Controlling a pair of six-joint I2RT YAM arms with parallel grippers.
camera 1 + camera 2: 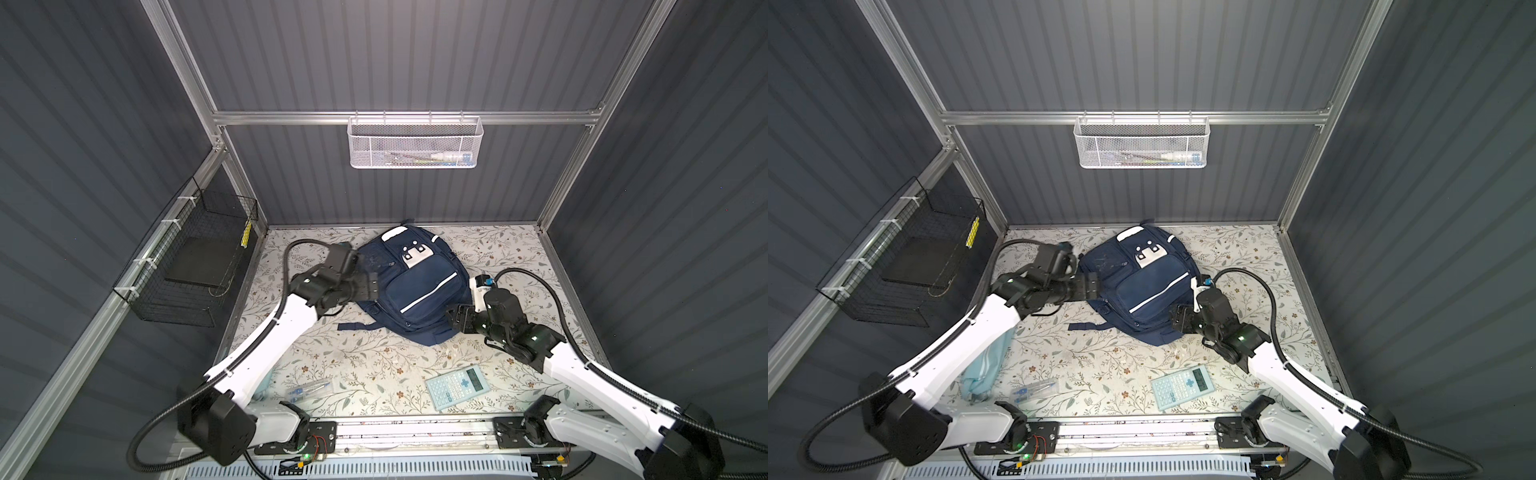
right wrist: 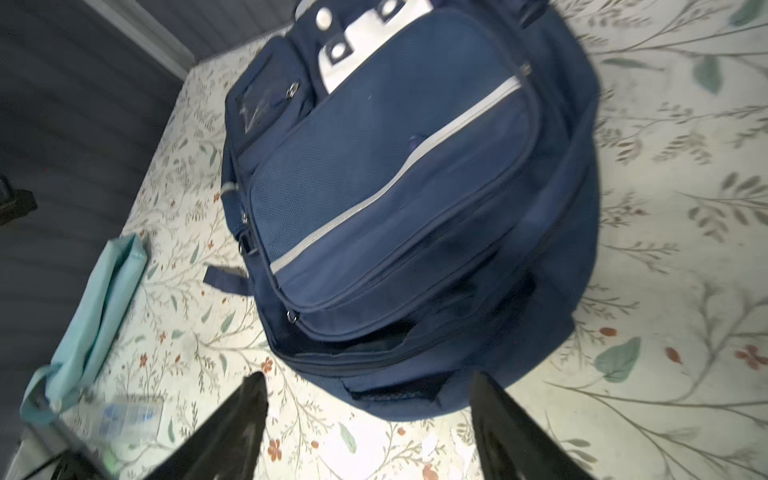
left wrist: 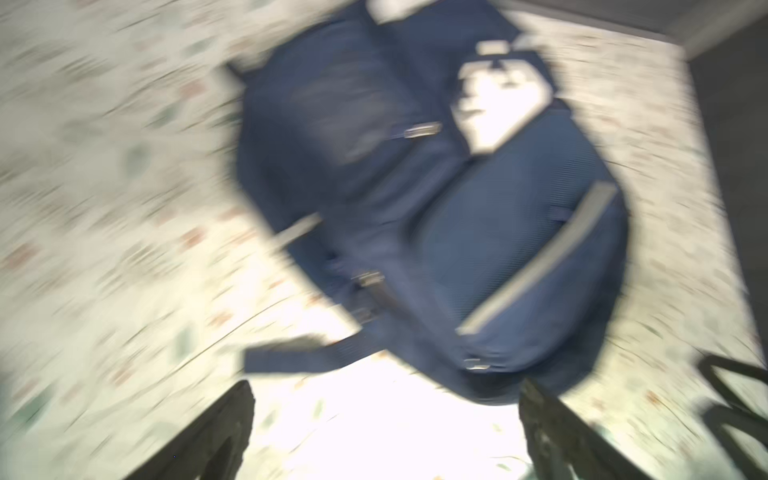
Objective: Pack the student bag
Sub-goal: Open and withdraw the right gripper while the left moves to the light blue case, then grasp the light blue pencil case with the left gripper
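The student bag (image 1: 419,291) (image 1: 1142,286) is a navy backpack with white stripe trim, lying flat, front up, on the floral table top in both top views. My left gripper (image 1: 372,287) (image 1: 1093,285) hovers at its left edge, open and empty; the left wrist view is motion-blurred and shows the bag (image 3: 415,187) beyond the spread jaws (image 3: 384,386). My right gripper (image 1: 452,318) (image 1: 1176,318) sits at the bag's lower right edge, open with nothing between its fingers (image 2: 368,382). In the right wrist view a zip on the bag (image 2: 395,187) gapes dark near the jaws.
A pale blue calculator (image 1: 457,386) (image 1: 1182,386) and a clear case of drawing tools (image 1: 309,390) (image 1: 1034,390) lie near the front edge. A light-blue pouch (image 1: 984,370) (image 2: 95,316) lies under the left arm. A white mesh basket (image 1: 415,143) and a black wire basket (image 1: 195,266) hang on the walls.
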